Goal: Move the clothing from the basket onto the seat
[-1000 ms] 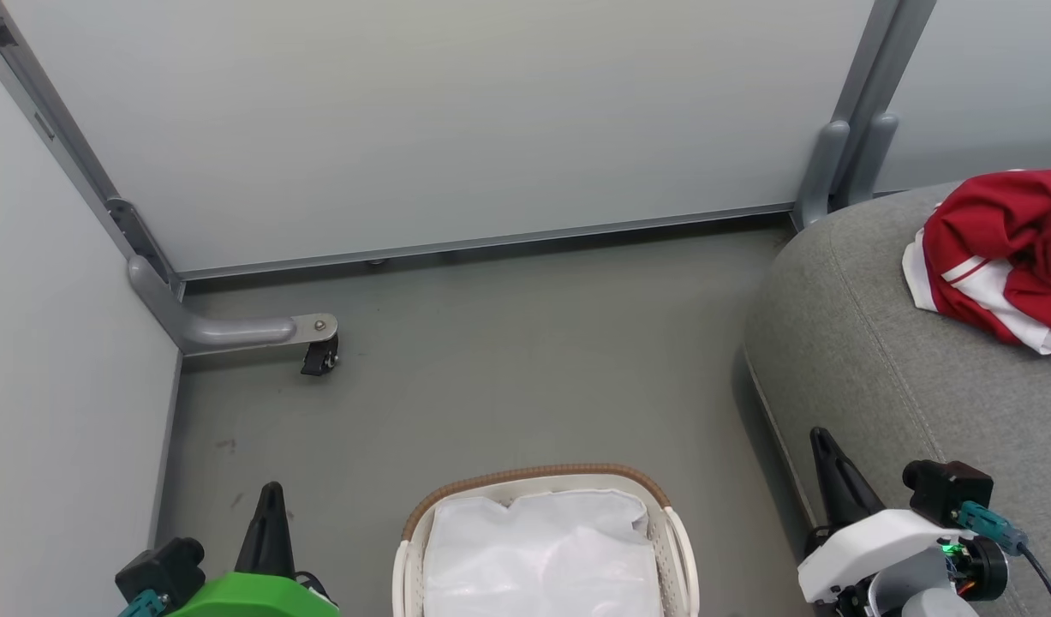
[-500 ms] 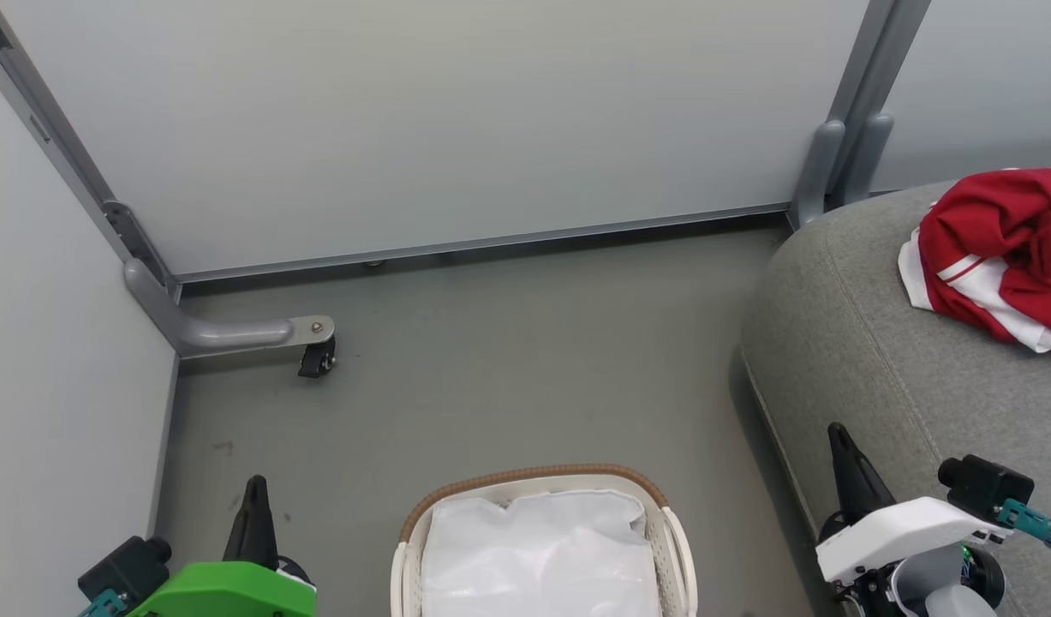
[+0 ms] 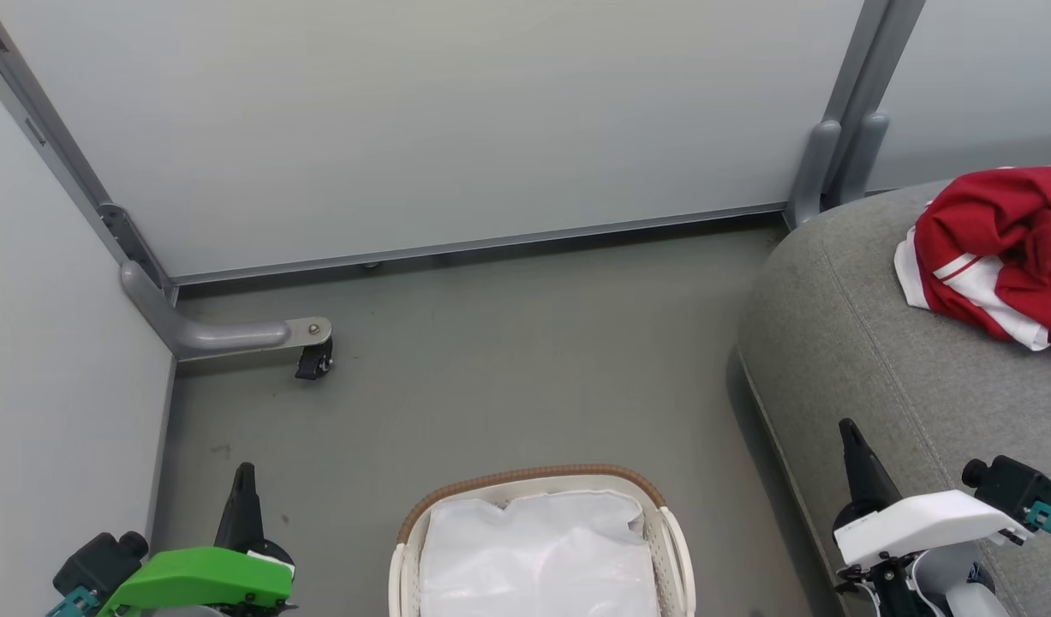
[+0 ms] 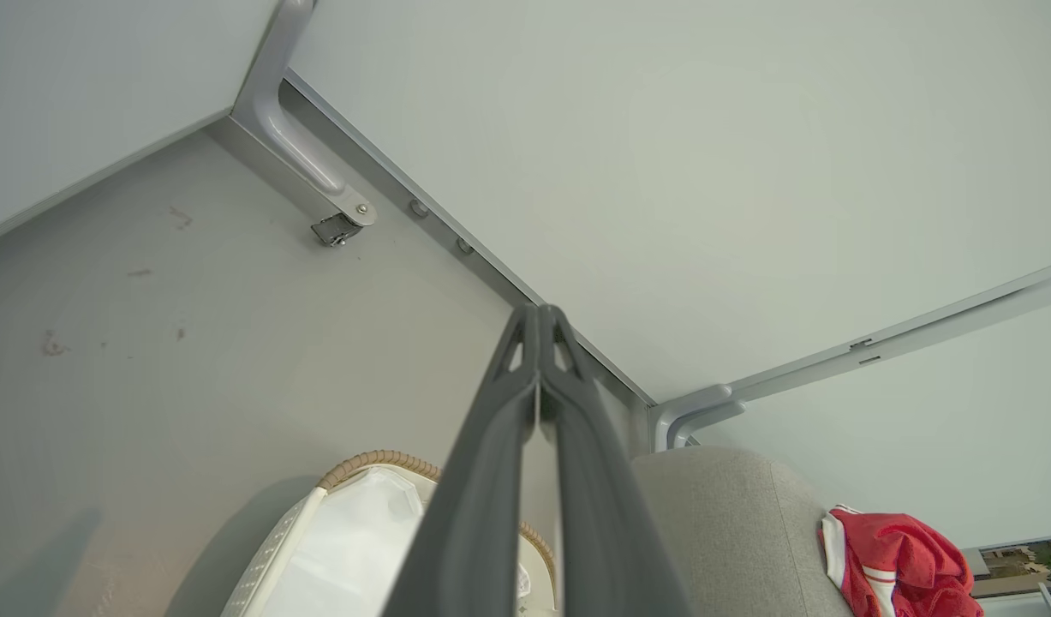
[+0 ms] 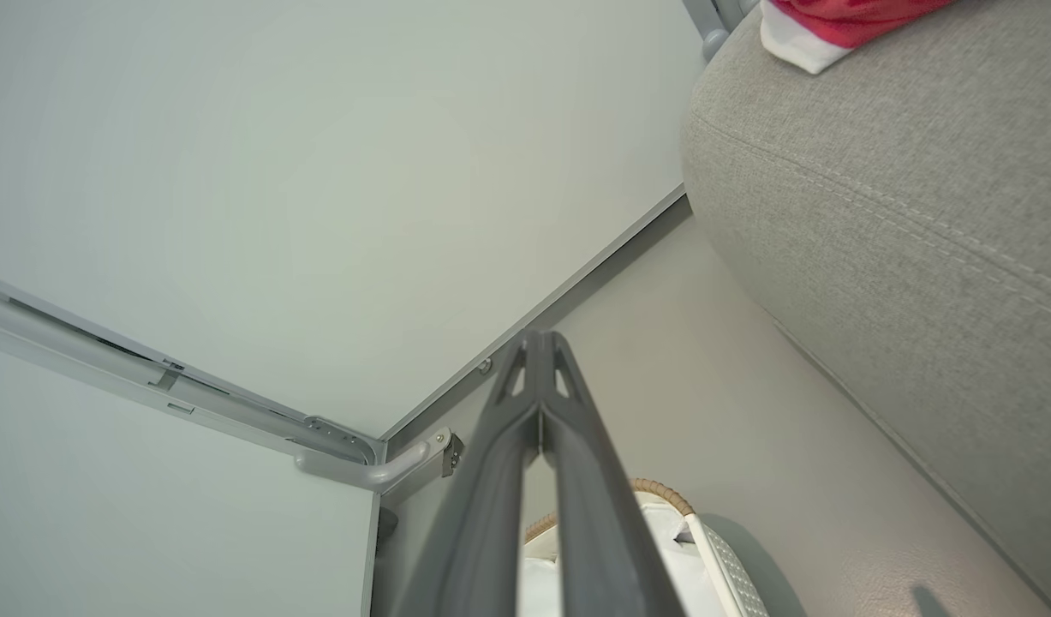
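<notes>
We see red clothing [image 3: 992,248] heaped on seat [image 3: 850,360], upper right of frame. Basket [image 3: 534,470] at bottom centre, white liner [image 3: 542,548] inside. Our left jaws together; right jaws together, both gripping nothing.

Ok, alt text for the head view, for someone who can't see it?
Red-and-white clothing lies bunched on the grey seat at right; the white basket at bottom centre holds a white liner, no red visible. The left end effector and right end effector, both shut, flank it.
</notes>
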